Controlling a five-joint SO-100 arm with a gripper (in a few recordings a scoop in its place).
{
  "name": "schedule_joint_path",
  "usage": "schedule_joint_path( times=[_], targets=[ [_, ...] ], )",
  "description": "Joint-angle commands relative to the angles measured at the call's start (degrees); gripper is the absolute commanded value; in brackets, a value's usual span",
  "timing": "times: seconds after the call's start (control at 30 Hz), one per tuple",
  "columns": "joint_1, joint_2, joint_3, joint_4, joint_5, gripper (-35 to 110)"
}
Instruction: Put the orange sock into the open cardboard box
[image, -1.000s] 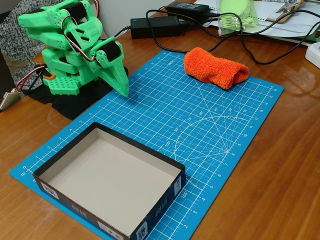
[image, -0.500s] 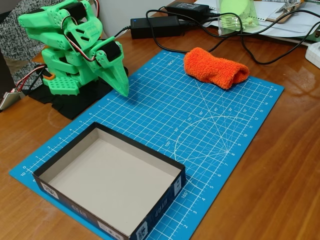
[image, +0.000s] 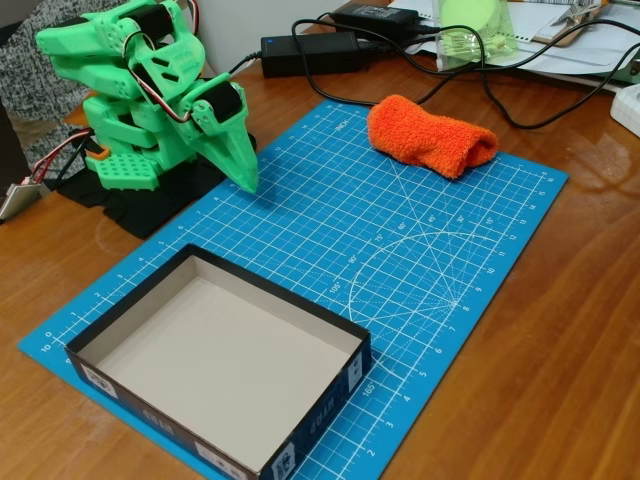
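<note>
A wooden table fills the fixed view, its brown top shiny with reflected light. On it lies a large blue cutting mat printed with a white grid and curved lines, set at an angle so one corner points toward the back.

At the near left corner of the mat sits the open cardboard box, a shallow tray with a plain pale grey-beige floor and dark outer walls carrying small white labels. Nothing lies inside it.

At the back left stands the bright green arm, folded down over its base, which rests on a black cloth just off the mat's left edge. Red and white wires loop around its joints.

The orange sock lies near the far edge of the mat, well apart from both the box and the arm. It is vivid orange, fuzzy like terry cloth, folded into a soft lumpy roll lying roughly crosswise.

The gripper points downward, its tip at or just above the mat's left edge. Its two fingers appear pressed together with no gap showing, and it holds nothing.

Behind the mat, black power bricks and cables trail across the table.
</note>
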Motion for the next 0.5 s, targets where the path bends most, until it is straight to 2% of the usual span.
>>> schedule_joint_path(
  times=[0.0,0.2,0.37,0.47],
  targets=[
    [0.79,0.88,0.00,0.09,0.00,0],
    [-0.97,-1.32,-0.35,-0.97,-1.85,0],
    [-2.37,-20.57,-8.09,-16.00,-12.66,0],
    [-10.11,-32.70,-20.13,-16.87,-17.40,0]
  ],
)
